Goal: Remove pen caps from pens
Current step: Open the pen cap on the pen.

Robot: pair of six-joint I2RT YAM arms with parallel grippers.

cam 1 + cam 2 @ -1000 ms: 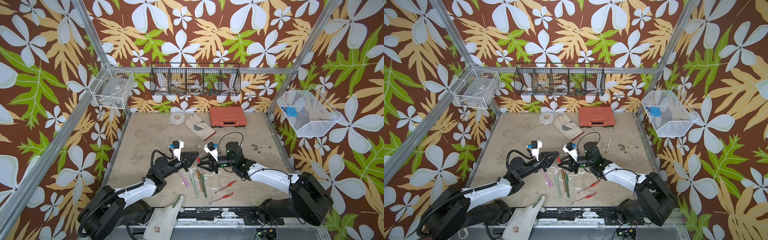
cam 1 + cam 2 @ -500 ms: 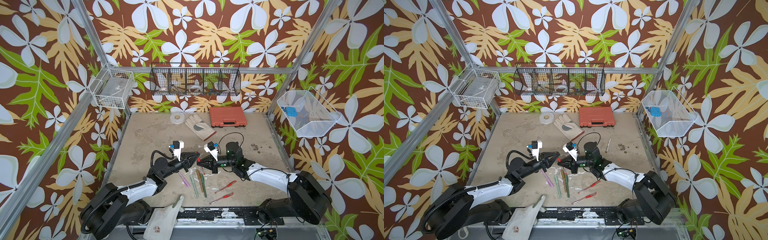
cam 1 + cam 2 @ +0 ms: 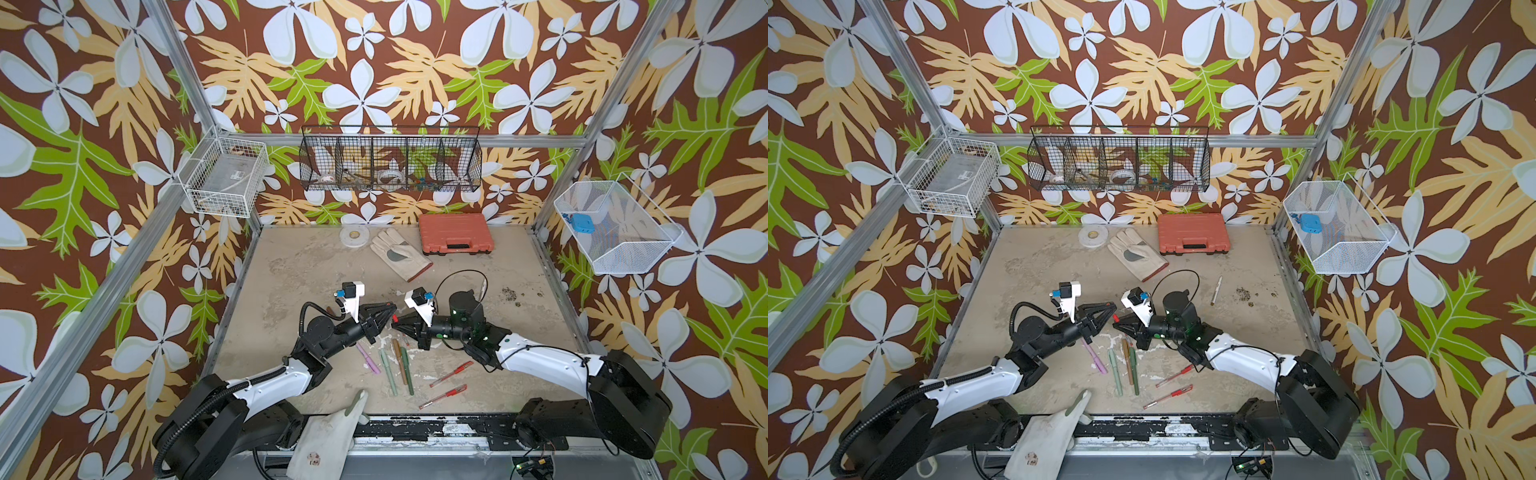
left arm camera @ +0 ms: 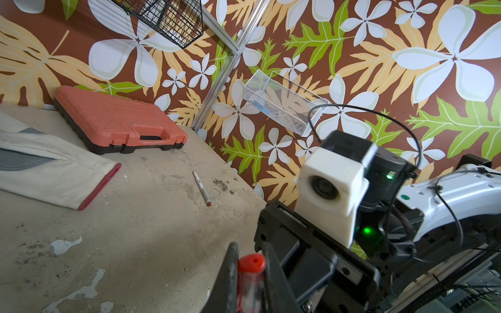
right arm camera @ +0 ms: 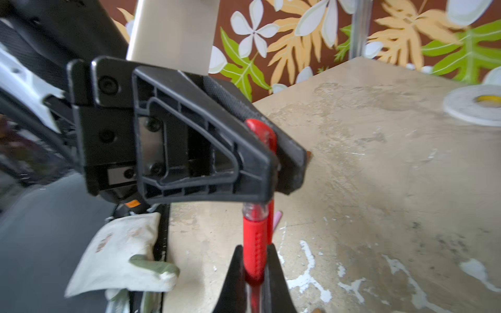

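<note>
A clear-barrelled red gel pen point(image 5: 254, 210) hangs above the middle of the table between both grippers. My left gripper point(image 3: 390, 309) point(image 4: 250, 250) is shut on its cap, and the cap's red top shows at the fingertips. Tip to tip with it, my right gripper point(image 3: 395, 322) point(image 5: 254, 253) is shut on the pen's barrel, just below the red grip. Pink point(image 3: 368, 357), pale green point(image 3: 388, 372), brown point(image 3: 400, 360) and dark green point(image 3: 407, 372) pens lie on the table below. Two more red gel pens point(image 3: 451, 374) point(image 3: 442, 396) lie to their right. A white marker point(image 3: 1217, 289) lies farther back on the right.
An orange case point(image 3: 455, 232), a work glove point(image 3: 399, 255) and a tape roll point(image 3: 354, 237) lie along the back of the table. Another glove point(image 3: 332, 432) hangs over the front edge. Wire baskets point(image 3: 390, 164) hang on the walls.
My right gripper was open around the pen's barrel and has shut on it. The left gripper has kept its hold, and both arms have barely moved.
</note>
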